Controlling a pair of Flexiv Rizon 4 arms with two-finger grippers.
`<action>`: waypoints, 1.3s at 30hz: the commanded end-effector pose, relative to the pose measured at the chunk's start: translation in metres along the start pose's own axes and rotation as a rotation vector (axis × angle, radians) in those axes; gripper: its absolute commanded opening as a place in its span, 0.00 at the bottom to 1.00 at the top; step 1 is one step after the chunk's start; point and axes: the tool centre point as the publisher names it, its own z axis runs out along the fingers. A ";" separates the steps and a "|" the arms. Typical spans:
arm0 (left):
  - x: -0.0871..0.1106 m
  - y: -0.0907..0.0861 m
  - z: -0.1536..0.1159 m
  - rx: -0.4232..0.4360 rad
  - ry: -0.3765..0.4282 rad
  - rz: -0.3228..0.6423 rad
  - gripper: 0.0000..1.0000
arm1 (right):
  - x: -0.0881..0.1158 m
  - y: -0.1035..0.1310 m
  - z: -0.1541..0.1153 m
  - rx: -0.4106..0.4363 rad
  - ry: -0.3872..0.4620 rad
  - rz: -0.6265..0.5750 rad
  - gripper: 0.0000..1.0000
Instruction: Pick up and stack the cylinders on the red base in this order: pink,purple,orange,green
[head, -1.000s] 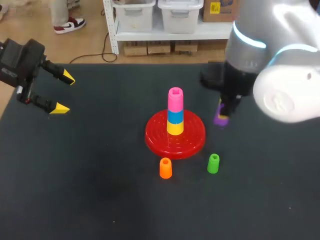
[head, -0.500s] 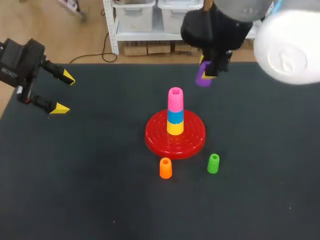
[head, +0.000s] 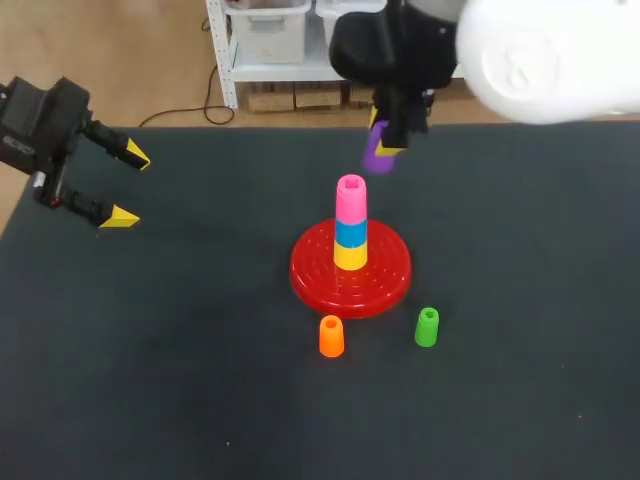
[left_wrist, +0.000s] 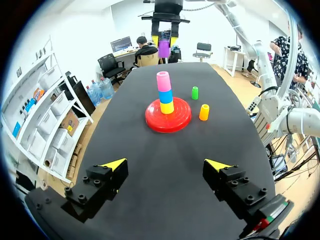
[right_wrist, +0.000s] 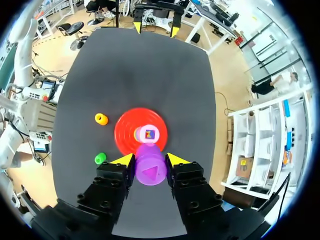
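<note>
Now my right gripper (head: 386, 138), upper centre, clamps purple plastic cylinder (head: 377, 158) above pink cylinder (head: 350, 200) for stacking; left gripper (head: 128, 186) open.

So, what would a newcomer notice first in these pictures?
The red round base at the table's middle carries a tower of yellow, blue and pink cylinders. Raised near it, the right gripper holds a purple cylinder. An orange cylinder and a green cylinder stand beside the base.
</note>
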 end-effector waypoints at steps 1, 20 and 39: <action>0.001 -0.001 0.000 -0.002 -0.001 0.001 1.00 | -0.007 0.000 0.016 -0.026 -0.001 0.003 0.00; 0.001 -0.001 0.000 -0.002 -0.001 0.001 1.00 | -0.018 -0.002 0.035 -0.029 0.004 -0.016 0.00; 0.001 -0.001 0.000 -0.002 -0.001 0.001 1.00 | -0.021 -0.006 0.042 -0.038 0.032 -0.040 0.00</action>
